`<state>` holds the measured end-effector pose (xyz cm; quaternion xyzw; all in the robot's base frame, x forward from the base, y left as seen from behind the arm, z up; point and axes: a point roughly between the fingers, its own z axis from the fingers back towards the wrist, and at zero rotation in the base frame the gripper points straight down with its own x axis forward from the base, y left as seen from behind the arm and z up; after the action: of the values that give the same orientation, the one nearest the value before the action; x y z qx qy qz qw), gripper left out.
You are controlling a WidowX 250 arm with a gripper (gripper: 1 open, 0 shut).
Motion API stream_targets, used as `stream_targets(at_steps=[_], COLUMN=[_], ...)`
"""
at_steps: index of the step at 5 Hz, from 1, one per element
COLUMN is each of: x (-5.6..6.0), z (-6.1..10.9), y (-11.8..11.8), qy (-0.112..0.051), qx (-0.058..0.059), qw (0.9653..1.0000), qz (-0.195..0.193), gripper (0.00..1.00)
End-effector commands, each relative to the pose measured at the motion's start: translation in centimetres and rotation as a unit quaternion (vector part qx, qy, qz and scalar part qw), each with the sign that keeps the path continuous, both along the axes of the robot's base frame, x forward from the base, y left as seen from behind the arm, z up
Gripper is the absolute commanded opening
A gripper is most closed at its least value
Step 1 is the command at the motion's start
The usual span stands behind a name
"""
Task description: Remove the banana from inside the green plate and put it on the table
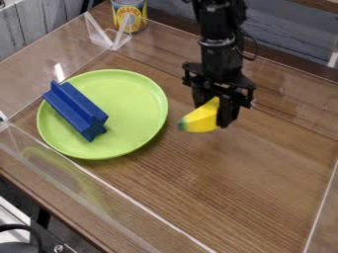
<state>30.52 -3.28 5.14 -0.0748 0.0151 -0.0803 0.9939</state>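
Observation:
The yellow banana (pixel 201 119) hangs just right of the green plate (pixel 132 133), low over the brown table (pixel 251 178). My gripper (pixel 211 115) points straight down and is shut on the banana, its black fingers clamping the upper end. The banana's lower tip reaches toward the plate's right rim but sits outside it. I cannot tell whether the banana touches the wood.
A blue rectangular block (pixel 77 109) lies in the plate's left half. A yellow can (pixel 128 15) stands at the back left. Clear acrylic walls (pixel 73 178) edge the table at front and left.

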Motion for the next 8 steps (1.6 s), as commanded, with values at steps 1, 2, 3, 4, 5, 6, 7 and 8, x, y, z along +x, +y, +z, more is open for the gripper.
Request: stream_targets(at_steps=[1,2,3,4,5,6,7,8], x=[0.4,0.5,0.6,0.5,0.6,0.8,0.8,0.8], z=[0.2,-0.7,-1.4,-1.4,-1.3,-1.3,-1.3,-1.2], y=[-0.4,-0.6,-0.7,-0.7,-0.6,-0.6,-0.6,-0.5], qy=[-0.018,-0.014,-0.012,-0.007,-0.001,0.002,0.005,0.007], qx=[0.008,0.014,0.02,0.031,0.043,0.05,0.055,0.058], qw=[0.9998,0.9998,0.9997,0.9995,0.999,0.9986,0.9984,0.9982], qz=[-0.003,-0.003,-0.004,-0.007,-0.012,-0.015,-0.015,-0.014], gripper=[0.0,0.0,0.0,0.0,0.0,0.0,0.0,0.0])
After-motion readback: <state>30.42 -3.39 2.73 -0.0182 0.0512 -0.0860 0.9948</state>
